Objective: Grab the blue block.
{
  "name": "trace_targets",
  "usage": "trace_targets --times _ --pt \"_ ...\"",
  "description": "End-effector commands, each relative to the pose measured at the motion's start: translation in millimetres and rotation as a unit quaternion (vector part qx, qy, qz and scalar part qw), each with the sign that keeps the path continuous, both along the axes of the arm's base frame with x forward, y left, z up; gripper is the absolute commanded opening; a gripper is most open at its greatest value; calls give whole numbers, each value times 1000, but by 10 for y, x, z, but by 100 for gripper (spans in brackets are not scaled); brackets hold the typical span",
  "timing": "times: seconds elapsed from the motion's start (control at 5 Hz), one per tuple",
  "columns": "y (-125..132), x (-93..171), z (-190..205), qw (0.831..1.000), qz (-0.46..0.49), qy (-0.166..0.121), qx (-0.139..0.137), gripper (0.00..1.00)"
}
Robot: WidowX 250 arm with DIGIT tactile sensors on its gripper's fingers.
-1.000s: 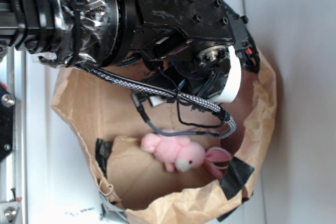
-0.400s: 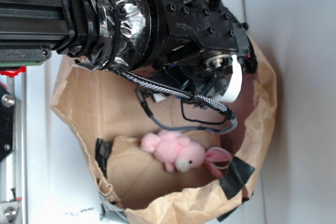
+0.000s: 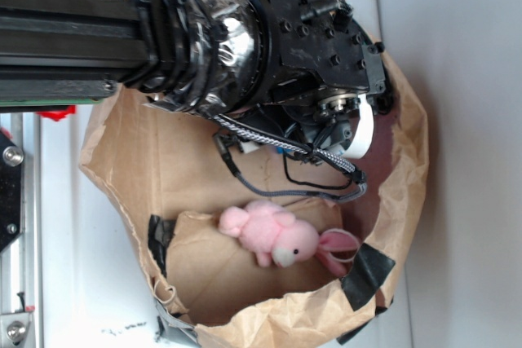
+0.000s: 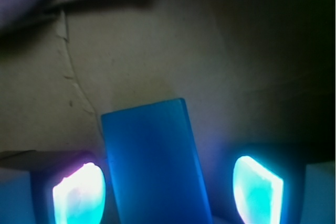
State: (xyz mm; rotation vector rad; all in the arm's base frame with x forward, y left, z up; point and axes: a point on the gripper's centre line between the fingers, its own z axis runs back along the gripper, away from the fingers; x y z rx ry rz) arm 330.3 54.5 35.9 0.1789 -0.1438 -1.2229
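The gripper (image 4: 168,190) is spread wide, its two fingers (image 4: 79,195) glowing at the bottom corners of the wrist view with the block (image 4: 155,161) lying between them — closer to the left-hand finger in the picture, with a clear gap to the one on the right. Whether the nearer finger touches the block cannot be told. The block is bright blue, flat and oblong, lying on the brown paper floor with its long side running away from the camera and its near end cut off by the lower edge of the picture. A crease runs across the paper beyond its far left corner.

In the exterior view the black arm (image 3: 269,46) reaches down into a crumpled brown paper bag (image 3: 400,201) that sits on a white desk (image 3: 465,79); the arm's body hides the gripper and the block there. A braided cable (image 3: 285,146) loops under the wrist. A pink bunny (image 3: 273,235) lies on the bag's floor, apart from the arm — its ears point toward the bag's wall, near a patch of black tape (image 3: 367,275) on the rim.
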Motion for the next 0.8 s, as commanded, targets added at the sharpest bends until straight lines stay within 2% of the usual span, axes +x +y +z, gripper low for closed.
trace_targets --times 0.0,0.2,0.4,0.6 --pt "-128 -2 68 1000 -6 -22 19 100" --pt "-201 -54 1 1000 -13 -12 20 100" --pt "-199 -52 32 1000 -11 -20 11 0" --pt "-197 -55 66 1000 -4 -25 8 0"
